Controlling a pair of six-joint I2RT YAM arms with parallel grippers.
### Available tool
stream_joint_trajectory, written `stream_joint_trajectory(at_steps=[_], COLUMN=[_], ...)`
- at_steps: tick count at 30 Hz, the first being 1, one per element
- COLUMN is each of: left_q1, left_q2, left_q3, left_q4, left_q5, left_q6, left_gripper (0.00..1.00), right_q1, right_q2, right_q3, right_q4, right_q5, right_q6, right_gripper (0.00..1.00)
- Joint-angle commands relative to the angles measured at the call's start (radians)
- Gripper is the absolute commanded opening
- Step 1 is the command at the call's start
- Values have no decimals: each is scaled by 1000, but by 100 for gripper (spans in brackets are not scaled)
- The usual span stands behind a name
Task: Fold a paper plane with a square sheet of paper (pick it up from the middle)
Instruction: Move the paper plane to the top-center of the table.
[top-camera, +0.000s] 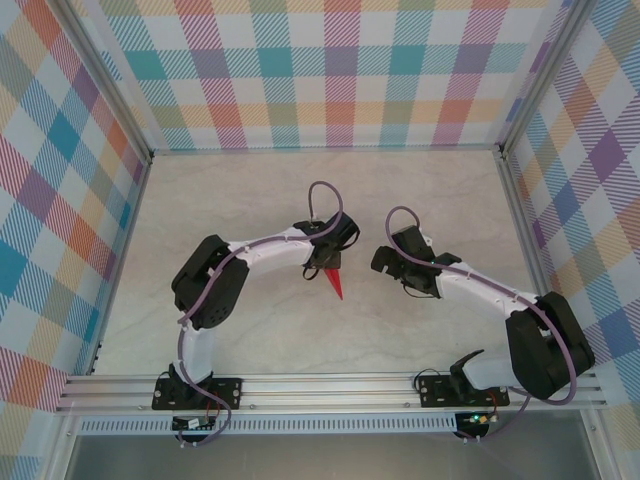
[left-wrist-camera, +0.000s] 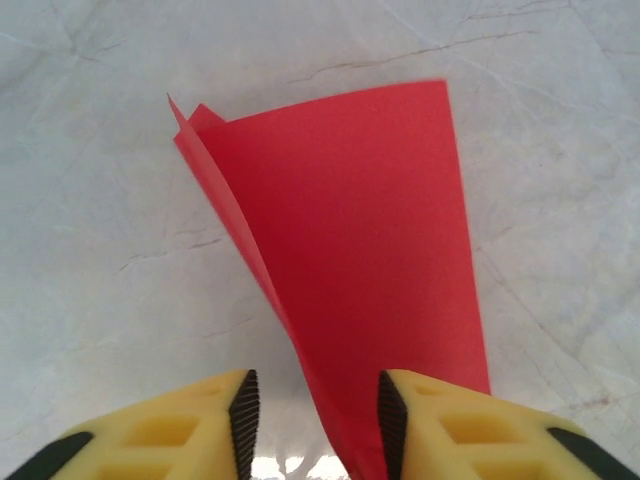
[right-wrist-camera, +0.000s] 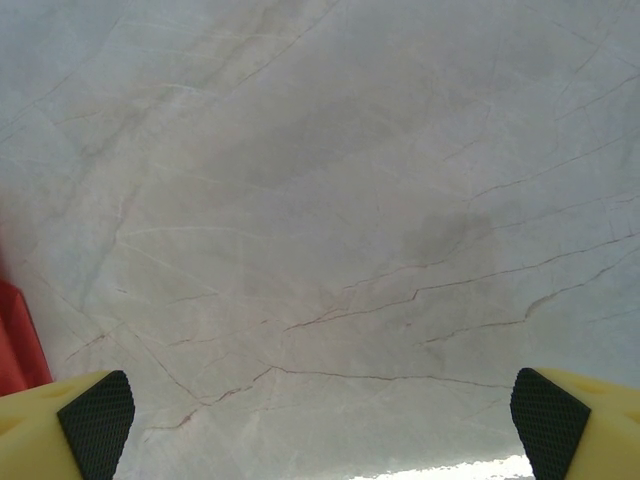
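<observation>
The white left arm (top-camera: 260, 255) with black joints bends in toward the middle of the frame. Its yellow left gripper (left-wrist-camera: 315, 410) has its jaws part way apart. The white right arm (top-camera: 480, 290) bends in too. Its yellow right gripper (right-wrist-camera: 320, 410) is spread wide.

You have the paper plane (left-wrist-camera: 370, 260) in one flat bright red, with no print on it. Under it the table (top-camera: 250, 200) is pale grey-white marble with thin brownish veins. The walls (top-camera: 330, 70) wear a pastel plaid of teal, orange, purple, pink and yellow on white. Your left arm (top-camera: 265, 255) and right arm (top-camera: 480, 290) are white with black joints and lilac cables. The left gripper (left-wrist-camera: 315, 410) and right gripper (right-wrist-camera: 320, 420) have yellow fingers with black cross-hatched pads. The rail (top-camera: 330, 385) is silver.
</observation>
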Motion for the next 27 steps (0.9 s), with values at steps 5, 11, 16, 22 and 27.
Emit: stream_joint_trajectory(at_steps=[5,11,16,22,27], left_q1=[-7,-3,-1,4,45], left_q2=[-81,-157,-263,-375,-433], left_q3=[-74,-129,-159,-173,-209], left_q4=[61,114,141,173,278], left_q5=[4,-9,11,73,263], left_q6=[-70,-81,-60,-4,4], left_gripper=[17,0,0,0,0], right_q1=[-4,-4,-5,-4,-5], right_q2=[-14,-36,-69,-94,-138], right_q3=[-6,-5,-12,-8,-9], right_q4=[-25,-35,-13,-13,-38], right_q5=[15,12,-14,-28,5], right_q6=[21,25,21,0,14], right_gripper=[100,100,100,100,100])
